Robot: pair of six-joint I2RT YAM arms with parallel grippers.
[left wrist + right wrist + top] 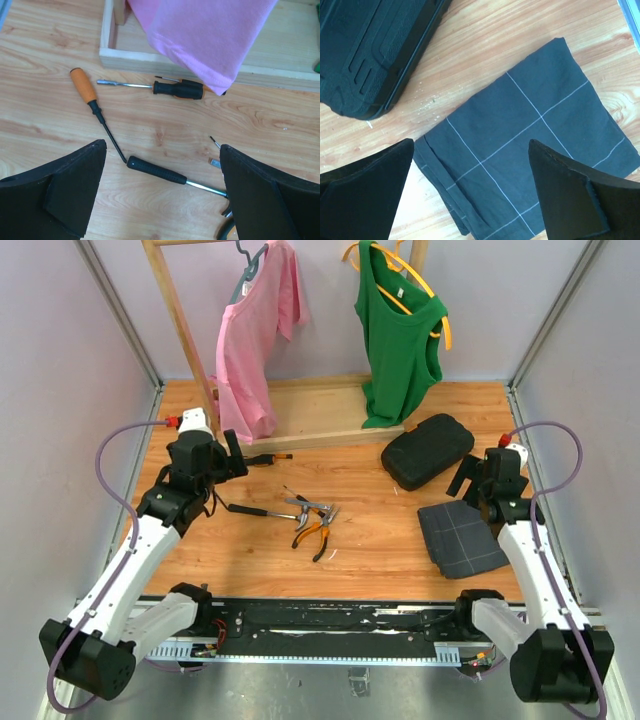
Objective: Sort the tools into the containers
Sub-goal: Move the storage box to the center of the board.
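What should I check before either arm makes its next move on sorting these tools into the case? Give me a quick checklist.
1. Left gripper open and empty: ok, jaws wide above the black-handled metal hammer.
2. Right gripper open and empty: ok, over the dark grey folded cloth.
3. Black plastic clamshell tool case open for loading: not ok, it lies shut.
4. Case latch facing an arm: cannot tell, no latch shows.
5. Black-and-orange-handled screwdriver clear to grasp: not ok, the hem of the pink shirt overlaps its handle end.
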